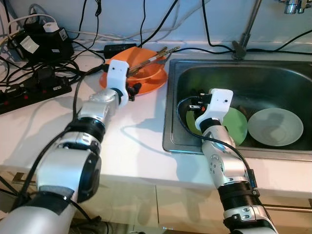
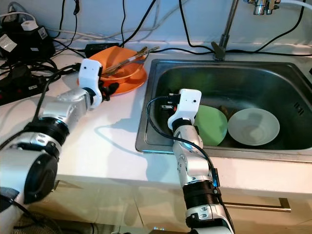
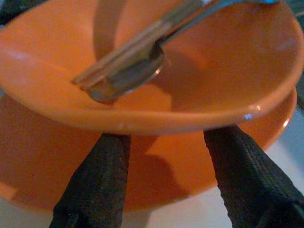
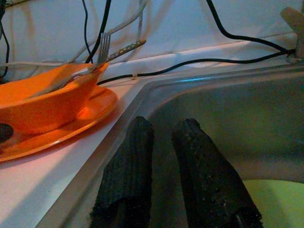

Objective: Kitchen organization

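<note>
We take the sink (image 1: 175,141) as our reference. On the white counter (image 1: 136,141) just beside its left rim stands an orange bowl (image 3: 156,80) on an orange plate (image 3: 42,156). A fork (image 4: 100,51) and other cutlery (image 3: 124,71) rest in the bowl, the fork's tines pointing out over its rim toward the sink's back corner.

The left gripper (image 3: 166,178) is at the near edge of this stack. Its two black fingers (image 3: 97,185) are spread apart, set over the plate and below the bowl's rim; we cannot tell whether they touch either dish.

The right gripper (image 4: 161,166) hangs above the sink, close to its left wall. Its fingers (image 4: 206,175) lie nearly together with a narrow gap and hold nothing.

On the sink floor lie a green plate (image 1: 239,124), partly hidden by the right arm, and a pale bowl (image 1: 275,126) just beside it, farther from the left wall. A tap pipe (image 1: 247,27) rises behind the sink's back rim. Cables and a power strip (image 1: 34,90) occupy the counter well left of the sink.
</note>
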